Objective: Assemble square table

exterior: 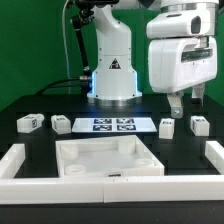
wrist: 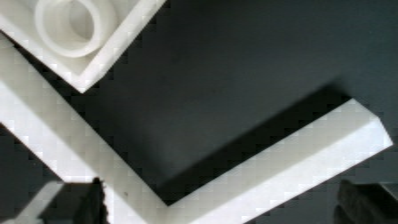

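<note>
Hovering spread wide and empty, the hand hangs above the counter toward the exterior view's right edge. The square tabletop lies flat near the counter's front edge, at its middle, well apart from the hand, untouched.

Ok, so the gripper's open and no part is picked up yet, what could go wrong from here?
1. The open gripper seems to hang above a corner of the white wall bars. Going down there, a finger could knock against them.
2. The tabletop lies near the front wall bar, so a grip on that rim may leave a finger too little room.
</note>
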### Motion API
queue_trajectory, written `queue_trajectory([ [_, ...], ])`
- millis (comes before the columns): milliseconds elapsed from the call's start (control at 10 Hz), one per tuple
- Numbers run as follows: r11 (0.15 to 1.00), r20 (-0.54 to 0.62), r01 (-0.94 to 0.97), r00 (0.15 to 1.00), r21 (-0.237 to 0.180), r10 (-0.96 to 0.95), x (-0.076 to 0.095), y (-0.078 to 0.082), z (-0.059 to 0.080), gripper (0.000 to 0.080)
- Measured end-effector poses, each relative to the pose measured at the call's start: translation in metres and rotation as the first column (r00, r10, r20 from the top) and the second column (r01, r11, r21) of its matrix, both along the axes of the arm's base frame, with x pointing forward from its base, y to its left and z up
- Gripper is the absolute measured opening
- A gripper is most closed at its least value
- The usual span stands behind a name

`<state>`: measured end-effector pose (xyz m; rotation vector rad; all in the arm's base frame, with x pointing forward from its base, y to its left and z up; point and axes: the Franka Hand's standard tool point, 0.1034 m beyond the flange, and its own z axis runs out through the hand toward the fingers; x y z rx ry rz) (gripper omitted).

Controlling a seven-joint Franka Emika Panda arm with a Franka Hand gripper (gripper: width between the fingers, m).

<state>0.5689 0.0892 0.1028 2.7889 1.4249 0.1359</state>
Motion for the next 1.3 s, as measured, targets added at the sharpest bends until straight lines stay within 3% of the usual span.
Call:
queue_trajectory([
  [400,1.0,-0.003,-0.023,1.0,-0.004,0.023,-0.005,-0.002,0.0,0.065],
  [700,0.98,-0.017,-0.196,0.981,-0.031,0.195,-0.05,-0.029,0.003,0.065],
  [800,0.963,0.002,-0.265,0.964,-0.041,0.265,-0.057,-0.04,0.003,0.065],
  [900,0.946,0.026,-0.32,0.947,-0.052,0.321,-0.057,-0.053,0.001,0.065],
  [1300,0.958,0.019,-0.284,0.958,-0.045,0.285,-0.057,-0.053,-0.001,0.065],
])
